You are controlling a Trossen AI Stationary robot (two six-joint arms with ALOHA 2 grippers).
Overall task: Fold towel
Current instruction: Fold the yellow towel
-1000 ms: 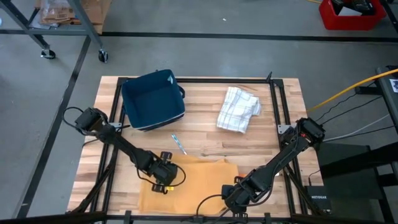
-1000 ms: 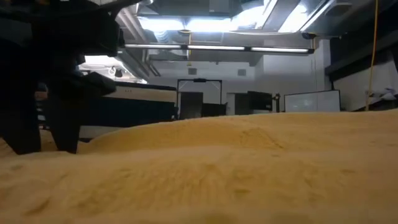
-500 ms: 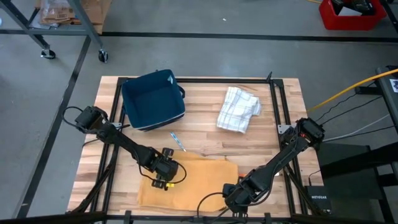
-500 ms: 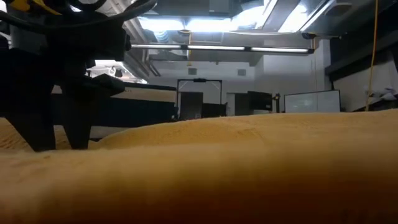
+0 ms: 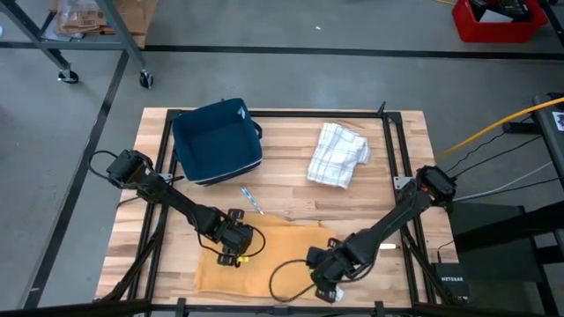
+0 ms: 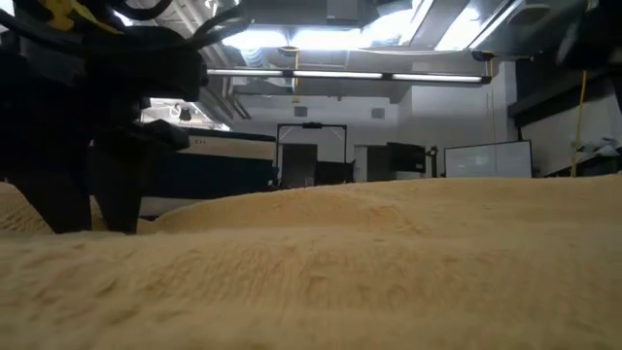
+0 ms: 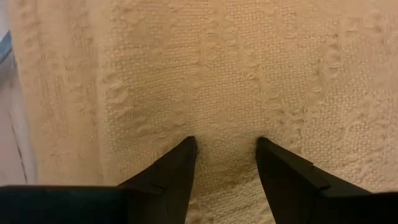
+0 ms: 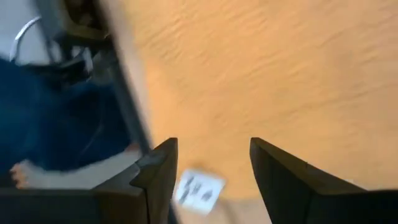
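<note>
The left arm reaches from the table's left edge toward its near middle, elbow low, wrist bent down. The left gripper points straight down, its fingers parted with a clear gap between them, tips at the surface below.

The right arm runs from the table's right edge down to the near edge, stretched long and low. The right gripper sits at the near edge, tilted, its fingers spread apart with nothing between them.

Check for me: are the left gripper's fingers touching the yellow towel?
Touching. In the left wrist view, both tips of the left gripper press into the yellow towel, jaws open, with no gap visible.
</note>
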